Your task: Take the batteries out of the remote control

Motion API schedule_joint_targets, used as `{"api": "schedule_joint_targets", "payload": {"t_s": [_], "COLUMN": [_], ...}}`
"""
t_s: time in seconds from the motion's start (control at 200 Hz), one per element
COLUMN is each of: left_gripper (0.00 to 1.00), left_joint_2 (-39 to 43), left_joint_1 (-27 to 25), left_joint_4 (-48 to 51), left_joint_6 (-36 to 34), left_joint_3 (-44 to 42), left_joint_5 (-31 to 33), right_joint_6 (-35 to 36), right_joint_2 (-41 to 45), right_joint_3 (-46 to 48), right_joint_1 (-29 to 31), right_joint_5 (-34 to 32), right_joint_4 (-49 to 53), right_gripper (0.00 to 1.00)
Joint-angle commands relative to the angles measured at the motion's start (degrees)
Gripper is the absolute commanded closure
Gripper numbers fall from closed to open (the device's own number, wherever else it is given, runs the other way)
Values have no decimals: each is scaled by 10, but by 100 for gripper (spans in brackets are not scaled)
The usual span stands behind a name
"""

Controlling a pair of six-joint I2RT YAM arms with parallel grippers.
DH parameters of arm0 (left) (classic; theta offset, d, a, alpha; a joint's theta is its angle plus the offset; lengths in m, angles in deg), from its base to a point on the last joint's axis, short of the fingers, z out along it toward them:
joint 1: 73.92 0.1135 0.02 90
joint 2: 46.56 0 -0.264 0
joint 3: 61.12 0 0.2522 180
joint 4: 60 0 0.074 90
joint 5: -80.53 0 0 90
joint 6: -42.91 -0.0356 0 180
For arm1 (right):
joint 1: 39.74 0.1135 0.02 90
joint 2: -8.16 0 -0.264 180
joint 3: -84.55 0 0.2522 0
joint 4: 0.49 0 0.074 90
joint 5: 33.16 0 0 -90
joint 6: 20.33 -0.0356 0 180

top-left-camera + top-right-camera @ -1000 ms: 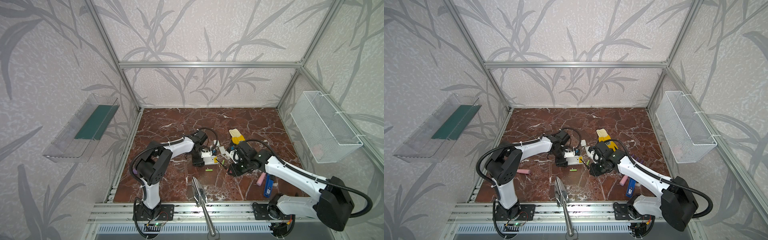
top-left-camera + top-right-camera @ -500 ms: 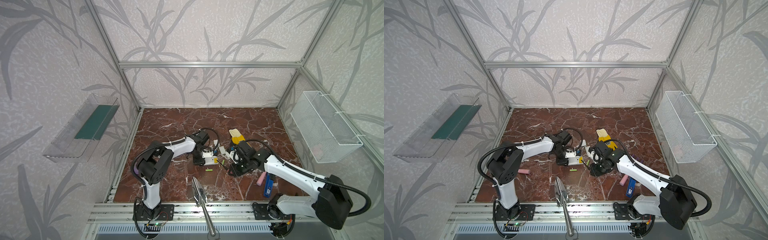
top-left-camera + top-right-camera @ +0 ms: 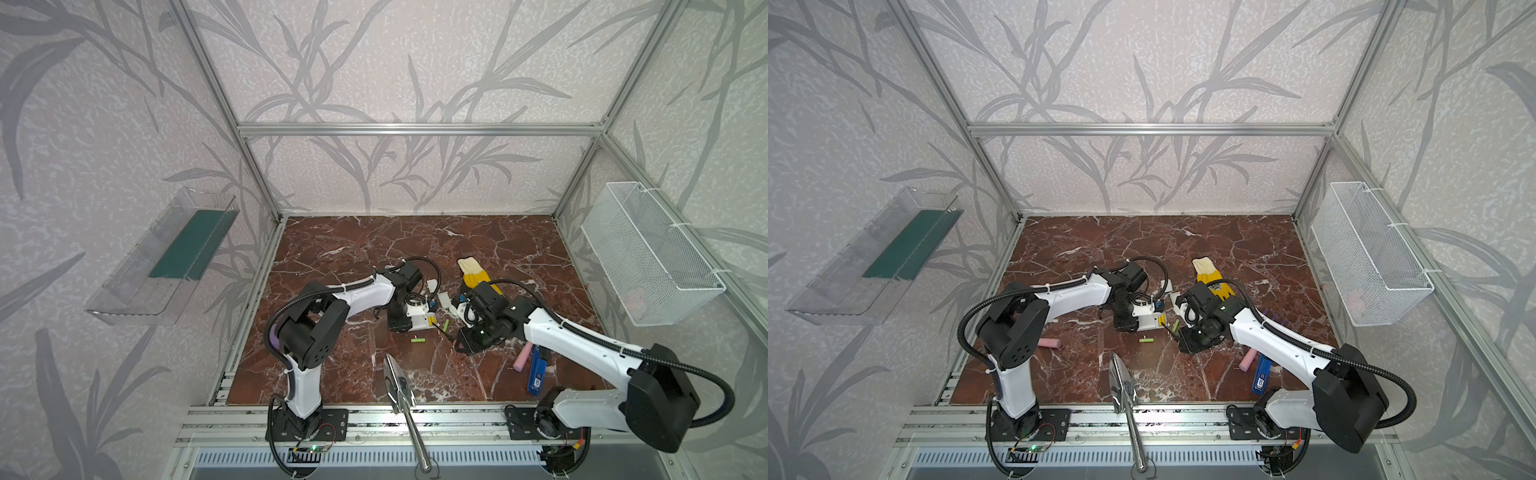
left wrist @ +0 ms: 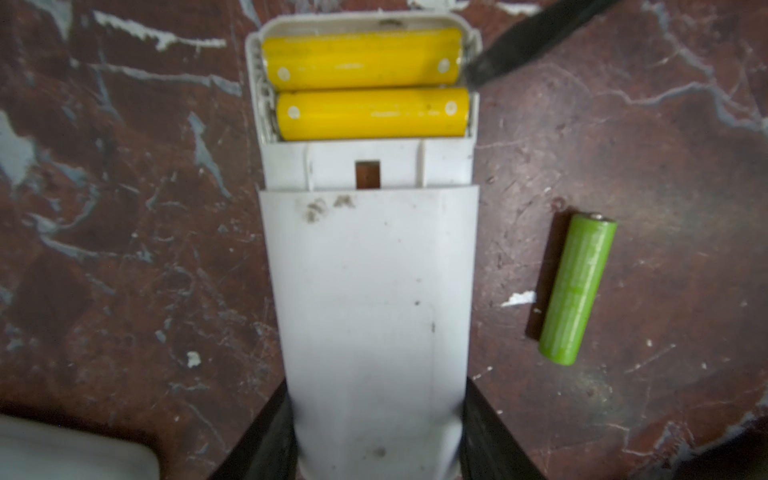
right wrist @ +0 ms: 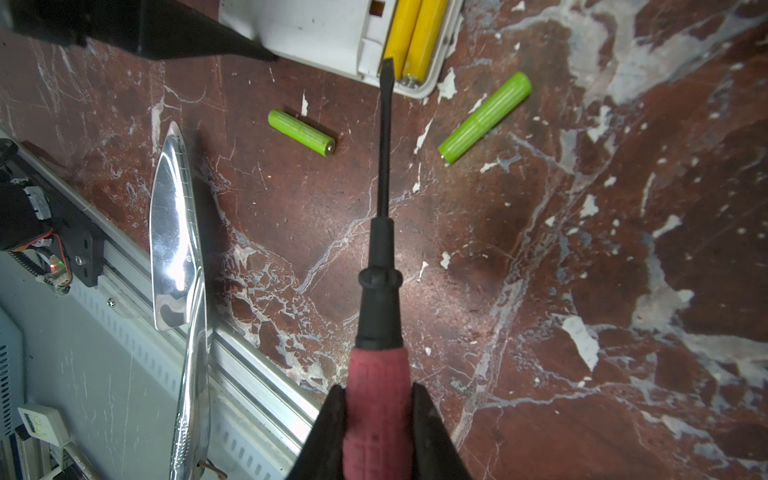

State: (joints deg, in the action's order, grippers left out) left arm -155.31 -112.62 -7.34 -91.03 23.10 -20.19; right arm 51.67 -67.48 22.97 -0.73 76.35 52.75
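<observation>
My left gripper (image 4: pixel 376 436) is shut on the white remote control (image 4: pixel 370 291), which lies back-up on the marble floor. Its compartment is uncovered and holds two yellow batteries (image 4: pixel 361 58) (image 4: pixel 372 114) side by side. Two lime green batteries (image 5: pixel 301 132) (image 5: pixel 484 117) lie loose on the floor near the remote (image 3: pixel 419 320). My right gripper (image 5: pixel 378 428) is shut on the pink-handled screwdriver (image 5: pixel 380 291). The blade tip sits at the compartment's edge, by the end of a yellow battery (image 5: pixel 399 37).
A metal trowel (image 3: pixel 399 382) lies at the front edge. A pink cylinder (image 3: pixel 522 357) and a blue object (image 3: pixel 537 374) lie by the right arm, another pink cylinder (image 3: pixel 1049 343) at the left. A yellow glove (image 3: pixel 471 274) and white cover pieces (image 3: pixel 444 298) lie behind the remote.
My left arm has shifted slightly at the remote. The right arm and the screwdriver have barely moved.
</observation>
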Motion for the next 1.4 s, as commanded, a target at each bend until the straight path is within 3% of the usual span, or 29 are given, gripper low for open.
{"api": "schedule_joint_targets", "payload": {"t_s": [0.0, 0.775, 1.395], "left_gripper": [64, 63, 63], "left_joint_2": [-18, -18, -22], "left_joint_1": [-5, -7, -8], "left_joint_4": [27, 23, 22], "left_joint_6": [5, 6, 8], "left_joint_3": [-4, -2, -3], "left_joint_5": [3, 12, 10], "right_joint_6": [-6, -7, -13], "right_joint_2": [-11, 21, -2], "right_joint_3": [5, 24, 28], "right_joint_1": [-2, -2, -2], "right_joint_5": [9, 15, 13], "right_joint_4": [-15, 0, -32], "right_gripper": [100, 100, 100]}}
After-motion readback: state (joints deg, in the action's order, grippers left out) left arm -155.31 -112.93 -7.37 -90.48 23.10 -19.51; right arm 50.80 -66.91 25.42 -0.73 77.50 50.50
